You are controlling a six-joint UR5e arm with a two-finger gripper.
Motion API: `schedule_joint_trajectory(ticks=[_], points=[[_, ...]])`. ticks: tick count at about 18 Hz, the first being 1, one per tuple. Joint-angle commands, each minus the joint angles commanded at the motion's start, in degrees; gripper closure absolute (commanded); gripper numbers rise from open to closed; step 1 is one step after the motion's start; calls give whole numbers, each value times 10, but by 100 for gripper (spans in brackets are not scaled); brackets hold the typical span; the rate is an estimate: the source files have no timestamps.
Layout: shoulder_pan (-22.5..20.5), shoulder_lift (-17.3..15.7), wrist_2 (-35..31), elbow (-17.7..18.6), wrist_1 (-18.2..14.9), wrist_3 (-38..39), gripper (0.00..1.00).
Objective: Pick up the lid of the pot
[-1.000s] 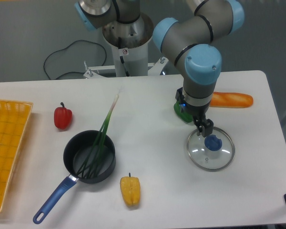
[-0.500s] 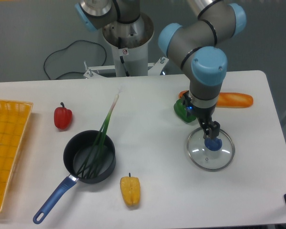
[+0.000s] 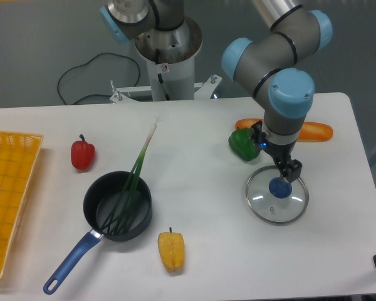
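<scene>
Seen from the fixed camera, a UR5e arm [image 3: 288, 94] reaches in over a white table [image 3: 207, 207], its two-finger gripper [image 3: 277, 157] angled downward with the fingers spread apart and nothing between them. Below lies the glass pot lid [image 3: 263, 204], flat on the tabletop toward the right of the frame, its round blue knob [image 3: 279, 188] facing up. One finger appears above the knob; whether they touch cannot be told.

Behind the lid, a green vegetable [image 3: 243, 144] sits beside the gripper, and an orange loaf of bread [image 3: 316, 132] lies partly hidden behind the arm. At left of center, a black pan [image 3: 95, 199] holds long green stalks [image 3: 138, 165] that lean up over its rim, its blue handle [image 3: 72, 262] pointing toward the lower left. A yellow pepper [image 3: 171, 252] rests near the front, a red pepper [image 3: 83, 154] farther back, and a yellow crate [image 3: 12, 188] stands at the left edge.
</scene>
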State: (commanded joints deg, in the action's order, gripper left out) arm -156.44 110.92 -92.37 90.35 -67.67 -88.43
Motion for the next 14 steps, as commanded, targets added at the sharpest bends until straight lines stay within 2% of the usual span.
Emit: schedule_joint_trajectory(ticks=[6,10,14], points=[[2,4,-19,4,-2,49,0],[1,2,-17,42,4,52,0],[-4,5,-14,37,4,105,0]])
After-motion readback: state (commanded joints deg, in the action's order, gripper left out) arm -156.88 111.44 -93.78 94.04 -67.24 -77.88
